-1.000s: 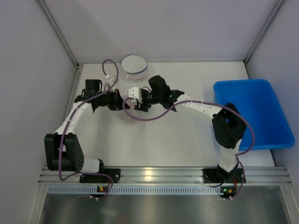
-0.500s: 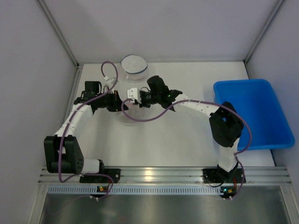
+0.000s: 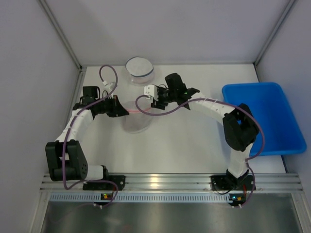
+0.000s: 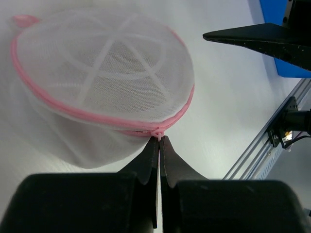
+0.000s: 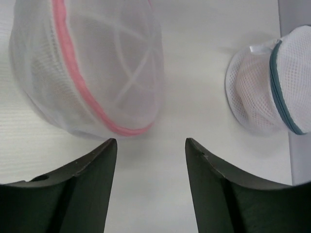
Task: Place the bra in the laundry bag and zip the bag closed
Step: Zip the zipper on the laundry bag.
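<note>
On the white bench [image 3: 194,145], walled along its left, back and right edges:

1. Laundry bag [image 3: 136,119]: white mesh dome, pink zip [image 4: 73,114] round its rim. It lies left of the bench's centre, about midway between the back edge and the near edge. Its contents cannot be made out through the mesh.

2. Left claw [image 4: 159,141]: fingers pressed together, pinching the pull of the pink zip on the side of the bag that faces the left edge.

3. Right claw [image 5: 150,143]: jaws apart, nothing between them. It hangs over bare bench just behind the laundry bag, clear of it.

4. Second mesh bag [image 3: 139,70]: white with a blue-grey zip, against the back edge, left of centre. It sits apart from the laundry bag, and the right claw hangs between the two.

5. Blue tray [image 3: 272,111]: at the right edge, midway along it. Seen from overhead, the right arm's elbow overlaps its near left corner.

Open room: a broad bare strip runs from the laundry bag to the metal rail [image 3: 160,182] at the near edge, between the two arm bases. A second bare stretch lies between the bag and the tray, crossed by the right forearm. Room is tightest at the left edge, where the left arm runs close beside the wall.
</note>
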